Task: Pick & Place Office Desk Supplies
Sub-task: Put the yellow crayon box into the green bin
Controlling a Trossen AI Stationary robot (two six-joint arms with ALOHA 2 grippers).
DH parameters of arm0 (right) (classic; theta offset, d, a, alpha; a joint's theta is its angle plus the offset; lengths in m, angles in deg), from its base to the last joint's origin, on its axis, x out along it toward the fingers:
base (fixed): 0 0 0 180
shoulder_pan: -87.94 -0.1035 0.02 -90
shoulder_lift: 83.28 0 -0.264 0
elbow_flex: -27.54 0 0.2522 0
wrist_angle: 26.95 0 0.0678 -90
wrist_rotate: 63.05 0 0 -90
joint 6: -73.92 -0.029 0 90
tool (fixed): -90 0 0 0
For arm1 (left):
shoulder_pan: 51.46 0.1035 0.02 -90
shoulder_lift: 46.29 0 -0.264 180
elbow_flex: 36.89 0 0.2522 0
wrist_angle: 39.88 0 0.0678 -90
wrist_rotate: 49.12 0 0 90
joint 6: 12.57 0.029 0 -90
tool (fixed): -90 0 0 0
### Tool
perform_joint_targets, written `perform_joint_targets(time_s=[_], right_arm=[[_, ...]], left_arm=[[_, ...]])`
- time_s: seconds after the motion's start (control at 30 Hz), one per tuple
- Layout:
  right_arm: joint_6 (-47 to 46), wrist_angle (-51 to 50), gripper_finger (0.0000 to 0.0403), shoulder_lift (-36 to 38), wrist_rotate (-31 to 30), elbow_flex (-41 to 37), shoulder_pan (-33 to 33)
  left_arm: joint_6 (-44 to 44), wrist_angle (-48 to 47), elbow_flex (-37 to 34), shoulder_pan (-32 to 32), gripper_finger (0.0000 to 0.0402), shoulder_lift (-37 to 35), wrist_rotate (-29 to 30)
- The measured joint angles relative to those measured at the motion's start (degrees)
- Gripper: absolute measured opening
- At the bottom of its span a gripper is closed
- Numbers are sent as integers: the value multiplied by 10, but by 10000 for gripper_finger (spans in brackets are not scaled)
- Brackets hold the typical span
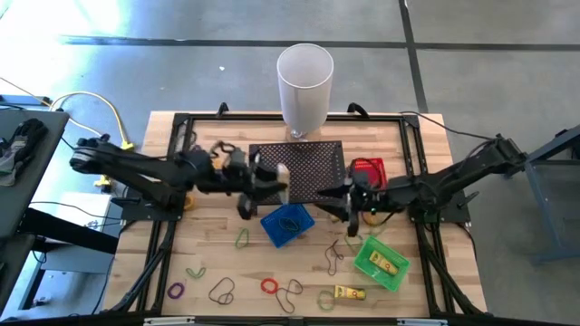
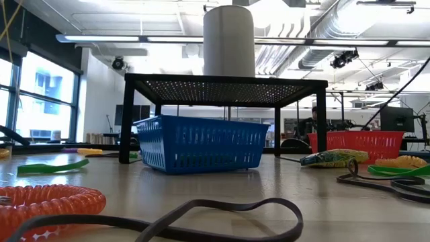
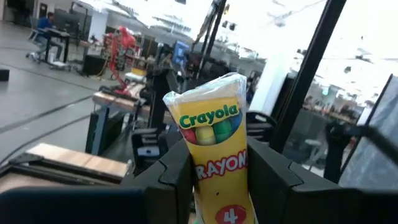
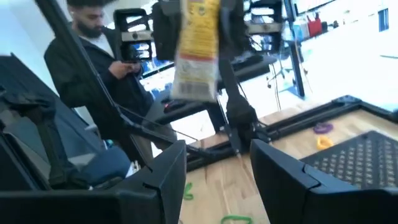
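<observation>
Our left end effector (image 3: 217,180) is clamped on a yellow crayon pack (image 3: 216,143), holding it raised over the bench (image 1: 208,272) beside the blue basket (image 1: 287,225). Our right end effector (image 4: 217,171) hangs with its fingers parted and nothing between them, near the red basket (image 1: 369,169). Rubber bands (image 1: 269,286) lie scattered along the bench's near edge, and another crayon pack (image 1: 387,263) sits in the green basket (image 1: 364,263).

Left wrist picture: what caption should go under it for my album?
The left gripper holds a yellow Crayola crayon pack upright between its dark fingers, the workshop behind.
</observation>
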Motion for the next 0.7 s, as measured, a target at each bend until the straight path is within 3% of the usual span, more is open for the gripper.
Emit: perform_joint_targets(time_s=[0.17,0.37,0.53,0.7], right_arm=[[-16,56,167,-52,3,0,4],[-45,76,172,-58,38,-1,25],[-82,76,214,-59,85,-1,47],[-53,83,268,-59,88,-1,51]], left_arm=[[3,14,0,-3,112,39,1],[2,11,0,-3,112,48,1],[1,7,0,-3,112,60,1],[0,7,0,-2,112,62,1]])
